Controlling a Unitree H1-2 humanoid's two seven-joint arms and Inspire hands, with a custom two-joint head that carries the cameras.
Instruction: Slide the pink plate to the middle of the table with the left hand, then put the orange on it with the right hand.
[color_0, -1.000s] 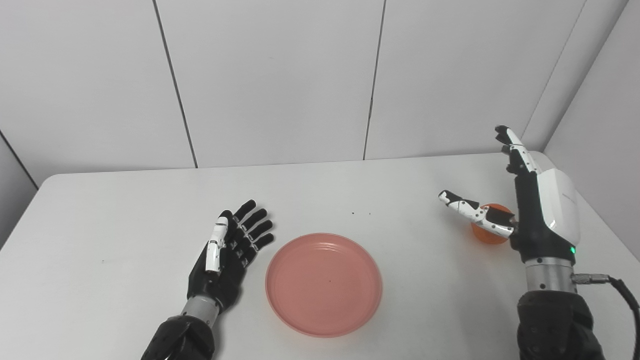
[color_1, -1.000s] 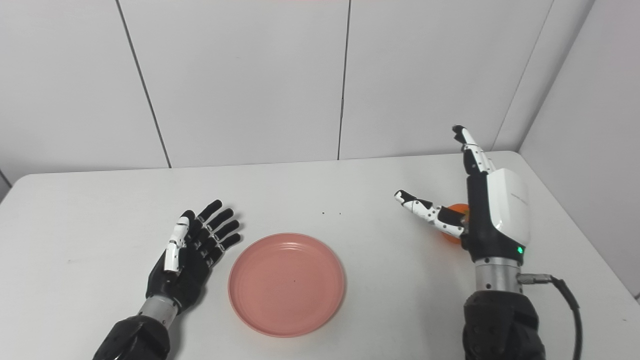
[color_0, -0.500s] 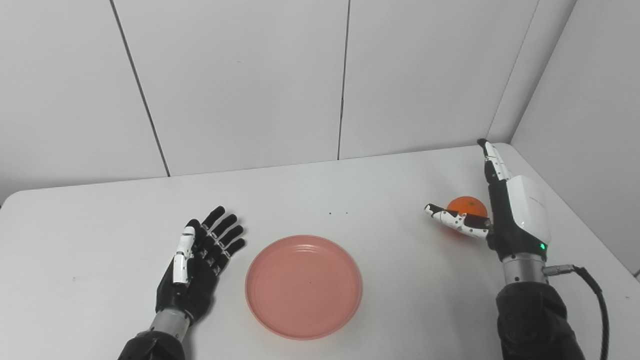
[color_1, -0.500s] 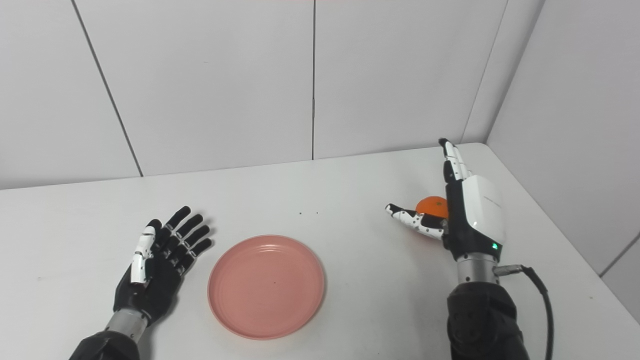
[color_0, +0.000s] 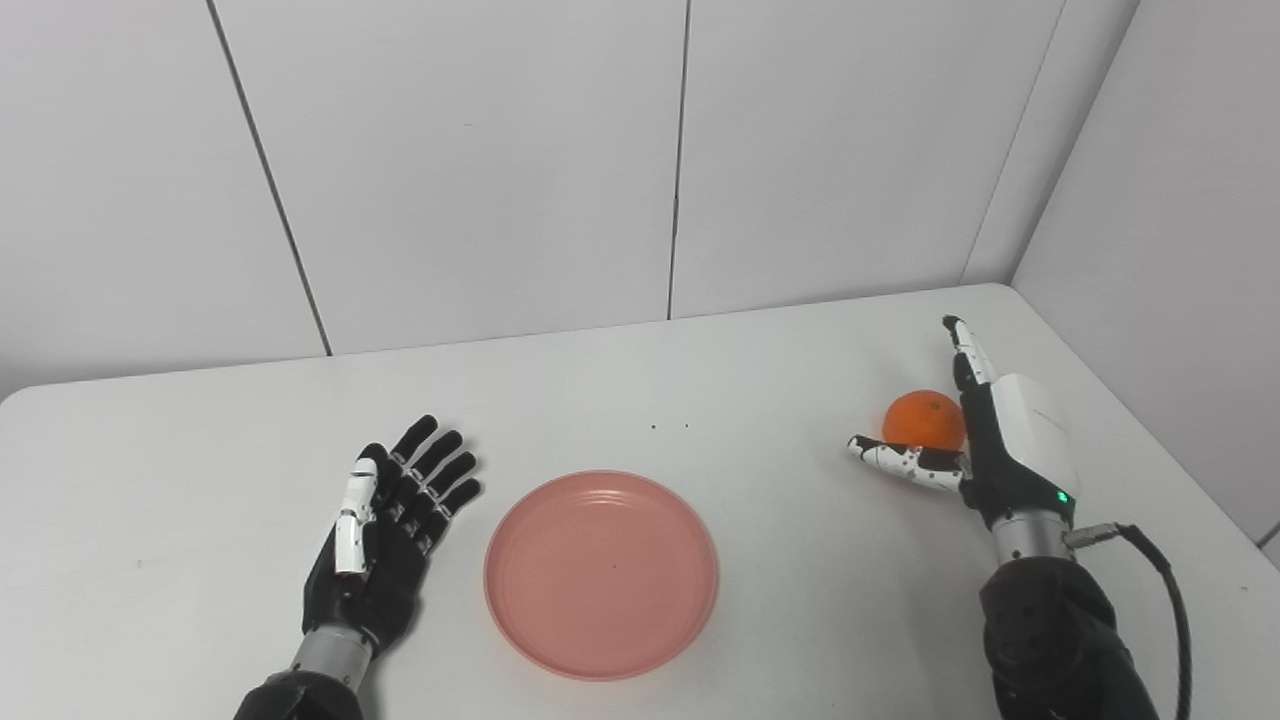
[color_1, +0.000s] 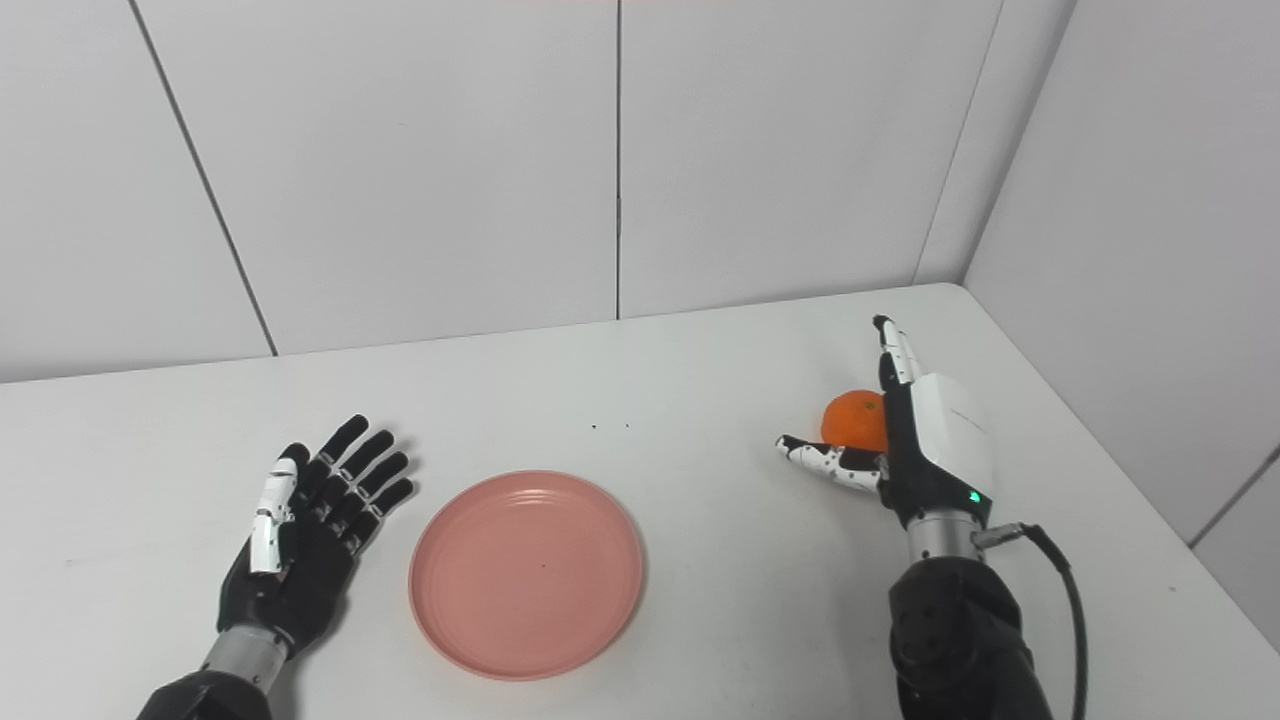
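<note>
On bench, near middle: pink plate
Far right: orange
Right hand: spread wide, cupping beside orange
Left hand: wide, holding nothing

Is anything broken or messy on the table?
Nothing looks broken or spilled. The pink plate lies flat and empty near the table's middle, the orange sits whole beside the open right hand, and the left hand rests open next to the plate. Only a few tiny dark specks mark the tabletop.
</note>
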